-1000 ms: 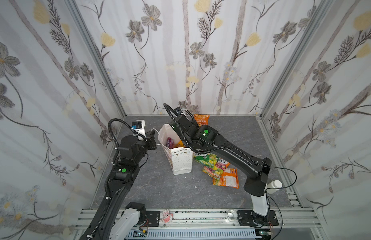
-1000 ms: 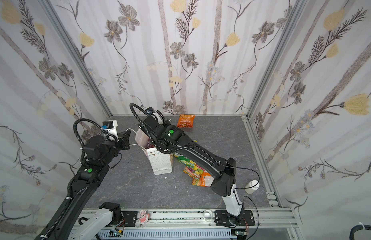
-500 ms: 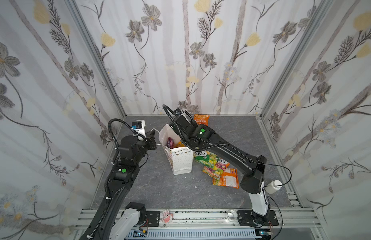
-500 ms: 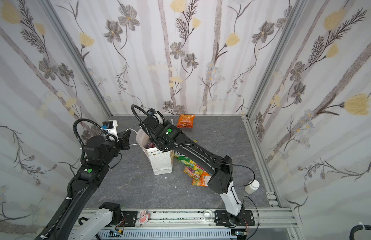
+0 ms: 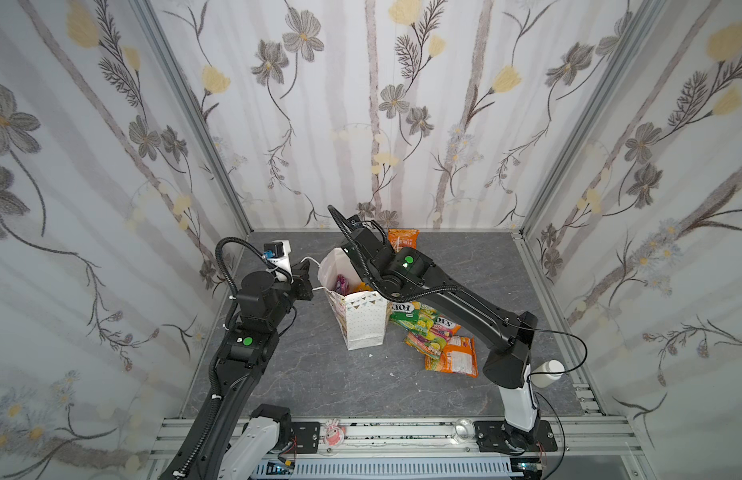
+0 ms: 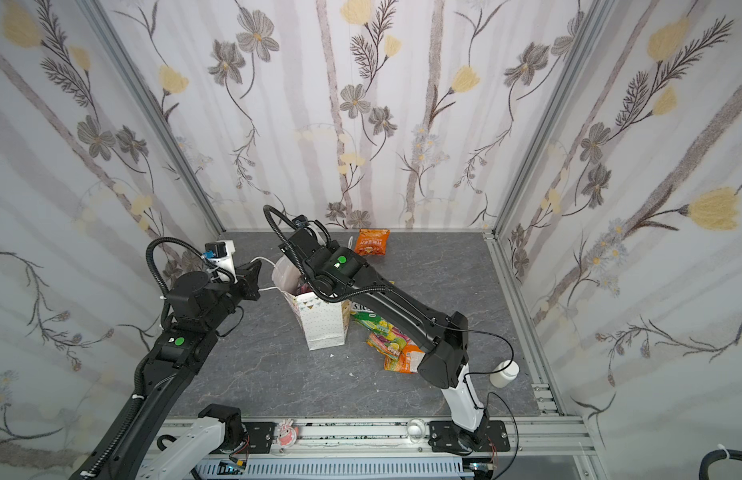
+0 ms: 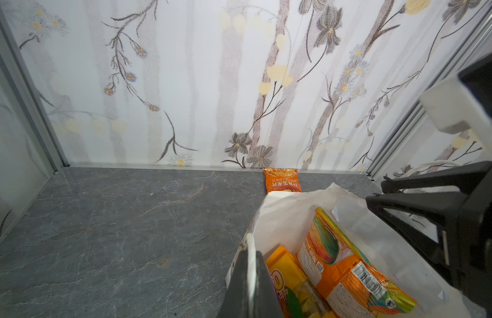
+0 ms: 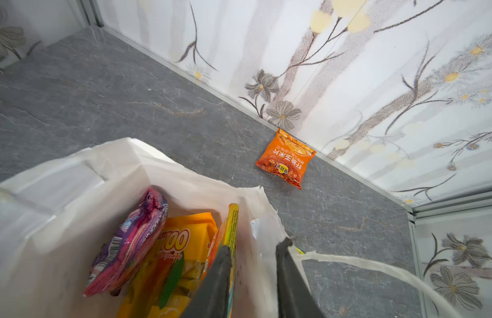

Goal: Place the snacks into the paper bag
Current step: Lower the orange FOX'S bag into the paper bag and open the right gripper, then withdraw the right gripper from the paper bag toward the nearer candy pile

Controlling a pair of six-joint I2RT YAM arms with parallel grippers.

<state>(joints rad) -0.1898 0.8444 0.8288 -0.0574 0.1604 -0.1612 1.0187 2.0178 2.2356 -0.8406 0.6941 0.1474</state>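
While both arms sit at its mouth, paper bag (image 5: 363, 324): upright on the grey tabletop (image 5: 319, 382), mouth open, dotted face with bunting turned to the front.
left gripper (image 7: 249, 254): clenched on the paper bag, pinching its white cord at the rim, on the bag's left side in both top views.
right gripper (image 8: 256, 246): over the bag's mouth from the right side, fingers (image 8: 220, 275) parted, nothing pinched. Bag wall shows in the gap; can't tell whether it straddles that wall.
inside bag: purple-pink packet (image 8: 129, 242) leans on the wall away from the right gripper. A yellow packet (image 8: 184, 245) sits beside it. An orange-green packet (image 7: 349, 264) stands on edge, its rim lying along one finger of the right gripper.
outside bag, right: FOX'S packets (image 5: 419, 320) lie in a loose pile just beside the bag's foot, partly under the right arm. A flat orange packet (image 5: 456, 359) lies at the pile's end away from the bag.
outside bag, behind: lone orange packet (image 6: 373, 242) with Chinese lettering, flat on the tabletop, well apart from the bag, against the foot of the back wall (image 6: 361, 166).
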